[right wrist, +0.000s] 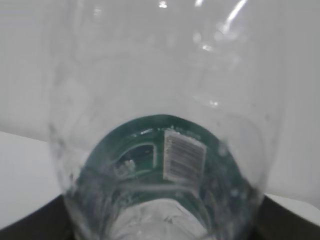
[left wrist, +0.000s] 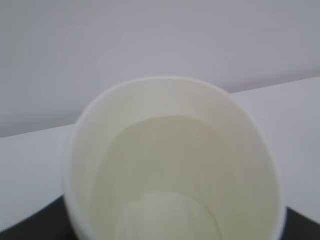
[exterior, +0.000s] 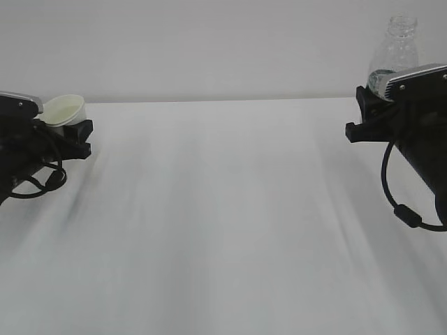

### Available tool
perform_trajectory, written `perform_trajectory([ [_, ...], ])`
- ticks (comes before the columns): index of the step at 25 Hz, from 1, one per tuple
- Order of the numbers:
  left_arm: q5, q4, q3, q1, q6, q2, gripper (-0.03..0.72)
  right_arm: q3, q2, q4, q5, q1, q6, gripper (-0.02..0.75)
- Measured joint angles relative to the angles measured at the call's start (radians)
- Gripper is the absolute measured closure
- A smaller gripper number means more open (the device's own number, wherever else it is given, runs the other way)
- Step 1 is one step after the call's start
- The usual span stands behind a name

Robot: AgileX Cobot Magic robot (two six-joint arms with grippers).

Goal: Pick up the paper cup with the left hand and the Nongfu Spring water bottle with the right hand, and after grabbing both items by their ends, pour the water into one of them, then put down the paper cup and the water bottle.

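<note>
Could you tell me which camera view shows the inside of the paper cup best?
The left wrist view: the paper cup fills it, open mouth toward the camera. The exterior view shows it small, at the left tool; the right wrist view, not at all.

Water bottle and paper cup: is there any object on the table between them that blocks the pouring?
No. The table between the paper cup and the water bottle shows nothing in the way.

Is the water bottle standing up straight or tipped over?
Standing up. In the exterior view the water bottle rises above the right claw with its open neck pointing upward, nearly straight.
</note>
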Motion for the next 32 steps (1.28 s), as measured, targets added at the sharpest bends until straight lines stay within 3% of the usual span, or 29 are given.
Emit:
perform_trajectory([
  [32,-0.101,-0.028,-0.002,0.000,0.005,0.131,0.258,0.000,0.000,0.000,0.003,0.000,0.000,0.330],
])
